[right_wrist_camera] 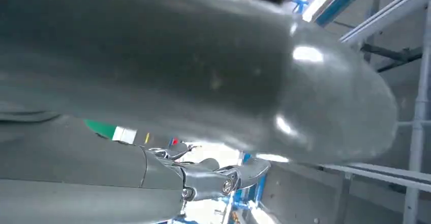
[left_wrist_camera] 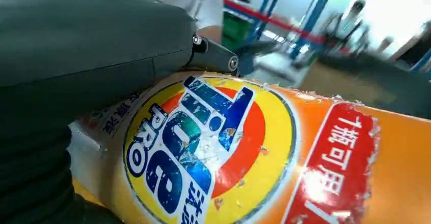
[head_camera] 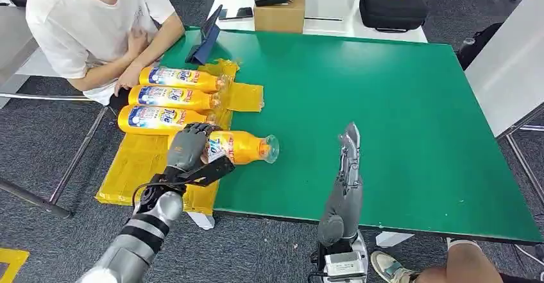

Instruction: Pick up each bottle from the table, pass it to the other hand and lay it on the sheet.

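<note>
Bottle 4, orange with a clear cap, is gripped near its base by the left hand and is held lying across the edge of the yellow sheet, its cap end out over the green bench. 3 more bottles are laid side by side on the sheet. The right hand is held upright over the bench, fingers straight and holding nothing, well apart from the bottle. The laying-down step is judged to be in hand; a release onto the sheet beside the 3 others is called for next. Beyond the bench a seated person in a white shirt, a cardboard box and a black case can be seen, and grey carpet is seen below
</note>
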{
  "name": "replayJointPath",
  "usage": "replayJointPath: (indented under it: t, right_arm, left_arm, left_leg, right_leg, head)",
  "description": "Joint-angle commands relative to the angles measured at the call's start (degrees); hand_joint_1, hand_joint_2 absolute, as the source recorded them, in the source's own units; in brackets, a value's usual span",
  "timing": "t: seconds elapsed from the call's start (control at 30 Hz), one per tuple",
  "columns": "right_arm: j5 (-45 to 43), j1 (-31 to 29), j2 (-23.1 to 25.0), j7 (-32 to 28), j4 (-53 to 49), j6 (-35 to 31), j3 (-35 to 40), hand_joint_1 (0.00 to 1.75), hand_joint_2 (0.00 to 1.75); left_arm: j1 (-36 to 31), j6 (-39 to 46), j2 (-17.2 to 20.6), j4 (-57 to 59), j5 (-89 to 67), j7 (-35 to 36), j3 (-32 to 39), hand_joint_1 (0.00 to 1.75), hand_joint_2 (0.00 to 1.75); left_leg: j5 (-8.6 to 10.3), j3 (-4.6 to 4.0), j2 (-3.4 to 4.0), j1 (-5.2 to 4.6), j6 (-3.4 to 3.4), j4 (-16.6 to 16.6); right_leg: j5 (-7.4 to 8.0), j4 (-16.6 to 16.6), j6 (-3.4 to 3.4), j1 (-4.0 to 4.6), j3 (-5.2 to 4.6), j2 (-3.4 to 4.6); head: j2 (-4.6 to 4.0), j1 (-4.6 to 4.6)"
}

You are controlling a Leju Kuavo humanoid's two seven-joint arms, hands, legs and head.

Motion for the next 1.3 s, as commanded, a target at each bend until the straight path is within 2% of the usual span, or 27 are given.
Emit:
replayJointPath:
  t: [0.03, 0.13, 0.27, 0.33, 0.5, 0.53, 0.57, 0.6, 0.63, 0.77, 0.83, 0.87, 0.9, 0.97, 1.07, 1.13, 1.2, 1.3]
  right_arm:
    - [-0.6, -2.6, -0.8, 0.1, 1.9, 0.7, -0.5, 0.0, 0.0]
    - [-0.6, -2.6, -0.8, 0.1, 1.9, 0.7, -0.5, 0.0, 0.0]
    - [-0.9, -2.0, -0.5, 0.1, 2.8, 2.6, -2.2, 0.0, 0.0]
    - [-1.7, -2.1, -0.3, 0.1, 3.2, 3.1, -3.1, 0.0, 0.0]
    - [-2.7, -2.1, 0.4, 0.1, 4.0, 5.1, -4.9, 0.0, 0.0]
    - [-2.7, -2.0, 0.6, 0.1, 4.0, 5.7, -5.1, 0.0, 0.0]
    - [-2.7, -2.0, 0.7, 0.1, 4.1, 5.8, -5.2, 0.0, 0.0]
    - [-3.0, -1.9, 0.6, 0.1, 4.3, 6.2, -5.3, 0.0, 0.0]
    - [-3.5, -2.0, 0.5, 0.1, 4.5, 6.4, -5.1, 0.0, 0.0]
    - [-4.6, -2.5, 0.1, 0.1, 5.2, 6.6, -5.0, 0.0, 0.0]
    - [-5.6, -3.2, -0.3, 0.1, 5.6, 7.1, -4.7, 0.0, 0.0]
    - [-5.7, -3.3, -0.3, 0.1, 5.7, 7.2, -4.6, 0.0, 0.0]
    - [-6.4, -3.7, -0.6, 0.1, 6.0, 7.2, -4.3, 0.0, 0.0]
    - [-6.4, -3.7, -0.6, 0.1, 6.0, 7.2, -4.3, 0.0, 0.0]
    - [-8.2, -4.0, -1.0, 0.1, 6.1, 7.6, -3.6, 0.0, 0.0]
    - [-8.7, -3.6, -1.2, 0.1, 5.4, 7.2, -3.5, 0.0, 0.0]
    - [-9.0, -3.2, -1.3, 0.1, 4.7, 6.5, -3.8, 0.0, 0.0]
    - [-9.3, -3.0, -1.2, 0.1, 4.3, 6.5, -4.1, 0.0, 0.0]
  left_arm:
    - [-11.2, -0.3, 4.3, 24.3, -5.5, 3.0, -3.4, 1.75, 1.75]
    - [-11.2, -0.3, 4.3, 24.3, -5.5, 3.0, -3.4, 1.75, 1.75]
    - [-13.7, -9.7, 6.8, 30.7, -14.0, 14.5, -7.0, 1.75, 1.75]
    - [-14.1, -11.5, 7.7, 32.4, -14.4, 16.4, -6.1, 1.75, 1.75]
    - [-14.6, -13.7, 7.4, 32.3, -14.9, 16.6, -5.7, 1.75, 1.75]
    - [-14.5, -13.9, 7.3, 31.9, -14.3, 15.7, -4.7, 1.75, 1.75]
    - [-14.2, -13.2, 6.7, 31.2, -12.7, 13.9, -2.7, 1.59, 1.75]
    - [-14.1, -13.5, 6.2, 30.9, -11.2, 11.8, -1.2, 0.35, 1.75]
    - [-14.2, -15.1, 5.8, 30.7, -9.2, 9.4, 0.5, 0.0, 1.75]
    - [-14.4, -18.8, 5.2, 30.0, -5.1, 4.5, 3.3, 0.0, 1.75]
    - [-14.1, -21.8, 5.2, 28.7, -1.0, -2.1, 5.2, 0.0, 1.75]
    - [-14.1, -22.4, 5.2, 28.5, 0.0, -2.9, 5.8, 0.0, 1.75]
    - [-13.6, -25.3, 5.0, 26.7, 4.1, -7.7, 7.5, 0.0, 1.75]
    - [-13.6, -25.3, 5.0, 26.7, 4.1, -7.7, 7.5, 0.0, 1.75]
    - [-10.3, -32.5, 4.1, 18.2, 14.0, -16.3, 9.6, 0.0, 1.75]
    - [-5.8, -35.4, 3.8, 8.1, 20.9, -17.1, 8.6, 0.0, 1.75]
    - [-1.1, -36.7, 1.9, -3.0, 29.3, -16.9, 9.5, 0.0, 1.75]
    - [1.1, -36.4, 1.2, -8.4, 32.3, -15.3, 9.0, 0.0, 1.75]
  left_leg:
    - [-0.09, 0.27, 0.06, 0.02, -0.06, -0.1]
    - [-0.12, 0.26, 0.05, 0.06, -0.07, 0.0]
    - [-0.07, 0.11, -0.01, 0.04, -0.06, 0.0]
    - [-0.07, 0.19, 0.05, 0.04, -0.08, 0.0]
    - [-0.12, 0.62, 0.41, 0.05, -0.18, -0.2]
    - [-0.24, 0.69, 0.28, 0.03, -0.29, -0.1]
    - [-0.21, 0.75, 0.31, 0.02, -0.31, -0.1]
    - [-0.19, 0.79, 0.22, 0.02, -0.29, -0.1]
    - [-0.14, 0.83, 0.27, 0.05, -0.36, -0.2]
    - [-0.09, 0.86, 0.2, 0.1, -0.4, -0.2]
    - [-0.02, 0.81, 0.11, 0.1, -0.36, -0.1]
    - [-0.04, 0.82, 0.16, 0.13, -0.36, -0.1]
    - [-0.02, 0.8, 0.13, 0.13, -0.33, -0.1]
    - [-0.01, 0.78, 0.09, 0.09, -0.31, -0.1]
    - [0.01, 0.72, 0.09, 0.11, -0.33, -0.1]
    - [0.02, 0.61, 0.04, 0.06, -0.32, -0.1]
    - [0.01, 0.6, 0.04, 0.04, -0.31, -0.1]
    - [-0.04, 0.47, -0.02, 0.1, -0.31, 0.0]
  right_leg:
    - [-0.09, 0.0, -0.1, 0.04, 0.27, 0.01]
    - [-0.1, 0.0, -0.1, 0.07, 0.28, 0.0]
    - [-0.06, 0.0, -0.08, 0.04, 0.15, 0.01]
    - [-0.03, -0.1, -0.1, 0.04, 0.22, 0.08]
    - [0.06, -0.1, -0.2, 0.07, 0.57, 0.37]
    - [0.04, -0.1, -0.18, 0.06, 0.58, 0.32]
    - [0.06, -0.1, -0.21, 0.07, 0.6, 0.32]
    - [0.05, -0.1, -0.18, 0.08, 0.63, 0.28]
    - [0.1, -0.1, -0.25, 0.12, 0.64, 0.31]
    - [0.1, 0.0, -0.35, 0.19, 0.67, 0.23]
    - [0.07, 0.0, -0.29, 0.14, 0.65, 0.17]
    - [0.07, 0.0, -0.31, 0.17, 0.67, 0.2]
    - [0.08, 0.0, -0.3, 0.17, 0.68, 0.2]
    - [0.07, 0.0, -0.29, 0.1, 0.69, 0.18]
    - [0.09, 0.0, -0.32, 0.12, 0.64, 0.16]
    - [0.08, 0.0, -0.29, 0.07, 0.53, 0.13]
    - [0.07, 0.0, -0.29, 0.06, 0.51, 0.13]
    - [0.01, 0.0, -0.29, 0.12, 0.39, 0.05]
  head:
    - [-0.02, 0.04]
    - [0.0, 0.02]
    - [0.0, 0.02]
    - [-0.02, 0.02]
    - [0.0, 0.02]
    - [0.0, 0.0]
    - [0.0, 0.02]
    - [0.0, 0.0]
    - [0.0, 0.04]
    - [0.0, 0.02]
    - [-0.02, 0.0]
    - [0.0, 0.02]
    - [0.0, 0.02]
    - [0.0, 0.0]
    - [0.0, 0.02]
    - [-0.02, 0.02]
    - [0.0, 0.02]
    - [-0.02, 0.04]
